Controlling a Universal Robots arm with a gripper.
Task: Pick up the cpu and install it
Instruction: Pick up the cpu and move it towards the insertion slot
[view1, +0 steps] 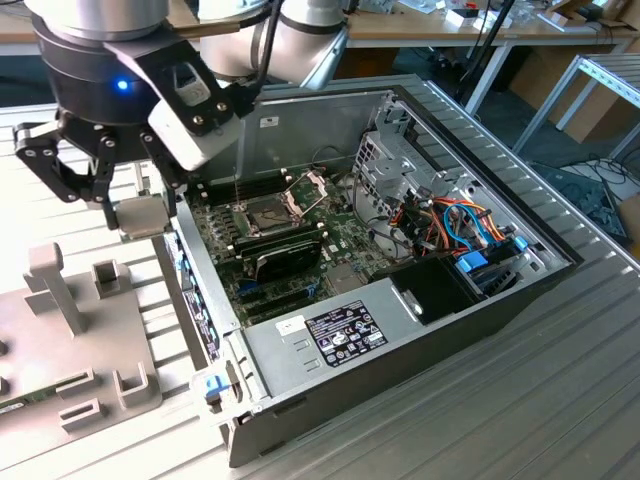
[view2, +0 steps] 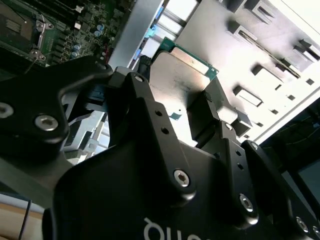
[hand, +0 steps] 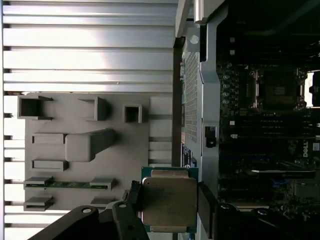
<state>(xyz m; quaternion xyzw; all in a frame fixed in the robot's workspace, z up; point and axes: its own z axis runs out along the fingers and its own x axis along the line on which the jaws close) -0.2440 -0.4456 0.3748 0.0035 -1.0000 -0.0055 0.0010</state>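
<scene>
Aluminium slats make up the table (view1: 560, 380), on which everything else is set. An opened computer case (view1: 420, 360) is laid on its side across the table, and a green motherboard (view1: 340, 240) is seen flat on its floor, with a long black card (view1: 285, 258) seated across the board. Toward the exterior view's left, a grey fixture plate (view1: 40, 340) with raised blocks and slots is placed just beside the case. Above the plate's edge nearest the case, the black gripper (view1: 143, 218) is carried on the arm, outside the case's wall. On the motherboard, the socket (view1: 270, 212) is shown with its silver frame (view1: 308, 187) hinged up. The cpu (hand: 169, 200) is gripped between the fingers (hand: 206, 202), which are clamped against two opposite edges of it; its dull metal top and a thin green rim are visible in both wall-side wrist views. The chip is held clear of the plate, beside the case's outer wall and well apart from the socket.
</scene>
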